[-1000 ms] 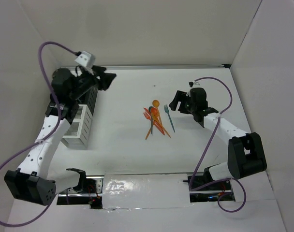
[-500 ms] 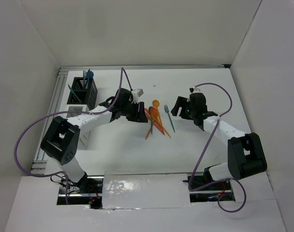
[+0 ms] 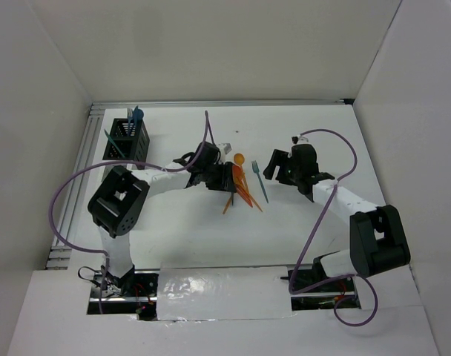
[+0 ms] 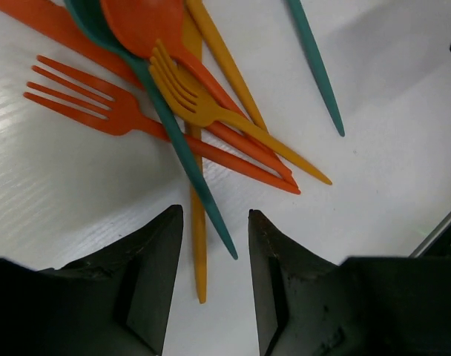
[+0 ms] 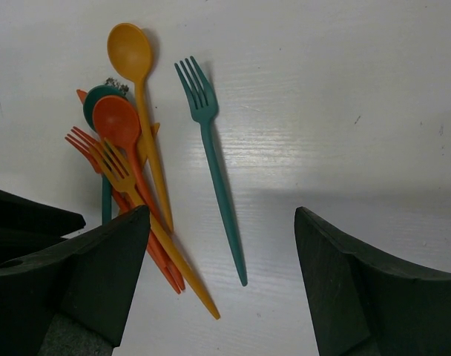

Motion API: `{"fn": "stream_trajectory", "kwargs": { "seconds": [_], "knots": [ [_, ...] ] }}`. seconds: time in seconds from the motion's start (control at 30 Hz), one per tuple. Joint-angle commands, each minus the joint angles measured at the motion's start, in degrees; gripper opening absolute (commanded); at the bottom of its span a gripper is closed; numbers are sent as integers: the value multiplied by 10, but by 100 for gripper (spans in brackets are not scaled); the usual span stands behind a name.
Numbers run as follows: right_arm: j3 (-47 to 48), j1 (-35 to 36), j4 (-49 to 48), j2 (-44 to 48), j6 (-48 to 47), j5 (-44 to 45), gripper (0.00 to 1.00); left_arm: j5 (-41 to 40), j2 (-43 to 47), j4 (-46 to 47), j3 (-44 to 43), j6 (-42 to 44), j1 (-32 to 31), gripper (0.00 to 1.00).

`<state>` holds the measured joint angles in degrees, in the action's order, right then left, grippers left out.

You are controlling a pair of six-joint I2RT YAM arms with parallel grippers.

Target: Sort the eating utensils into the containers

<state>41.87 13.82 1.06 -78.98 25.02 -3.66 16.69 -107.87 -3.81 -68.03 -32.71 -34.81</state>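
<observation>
Several orange, red-orange and teal utensils [image 3: 239, 185] lie crossed in a pile at mid-table. A teal fork [image 3: 260, 183] lies alone just right of it. My left gripper [image 3: 229, 178] is open and low at the pile's left. In the left wrist view a teal spoon handle [image 4: 185, 159] and a yellow-orange handle [image 4: 199, 245] end between its open fingers [image 4: 155, 274]. My right gripper [image 3: 268, 167] is open and empty just right of the teal fork [image 5: 211, 148]. The black mesh bin [image 3: 127, 141] stands at the far left and holds teal utensils. The white bins are hidden behind my left arm.
A metal rail frame [image 3: 92, 148] runs along the table's left and far edges. White walls close in the table on three sides. My two arms face each other across the pile.
My left arm has swung from over the bins at the far left across to the utensil pile and come down low. My right gripper has hardly moved.
</observation>
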Motion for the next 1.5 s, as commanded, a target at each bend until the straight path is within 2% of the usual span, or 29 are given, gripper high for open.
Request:
{"fn": "stream_trajectory", "kwargs": {
  "seconds": [0.0, 0.13, 0.3, 0.7, 0.87, 1.0, 1.17, 1.33, 1.37, 1.47],
  "knots": [
    [4, -4, -10, -1, -6, -6, 85, -18, -14, 34, -4, -16, 4, 52],
    [4, -5, -10, -4, -1, -11, 85, -20, -34, 50, -10, -17, 3, 51],
    [-8, -6, -10, 8, 6, -5, 85, -25, -57, 64, -13, -15, 1, 42],
    [-13, -5, -5, 13, 8, 11, 85, -70, -95, 44, -38, -32, -9, 39],
    [-13, -6, 1, 13, 6, 11, 85, -77, -79, 50, -19, -32, -7, 19],
    [-13, -7, 1, 8, 7, 5, 85, -81, -62, 56, -9, -24, 1, 16],
    [-1, -8, 1, 1, 6, -18, 84, -47, 45, 91, 61, -8, 46, 14],
    [19, -6, 1, -4, -1, -31, 84, 18, 158, 128, 102, 73, 117, 14],
    [26, -7, 1, -6, -2, -31, 84, 33, 198, 143, 113, 85, 114, 14],
    [37, -6, -11, -18, -8, -31, 84, 65, 264, 195, 139, 141, 175, 15]
  ]
}}
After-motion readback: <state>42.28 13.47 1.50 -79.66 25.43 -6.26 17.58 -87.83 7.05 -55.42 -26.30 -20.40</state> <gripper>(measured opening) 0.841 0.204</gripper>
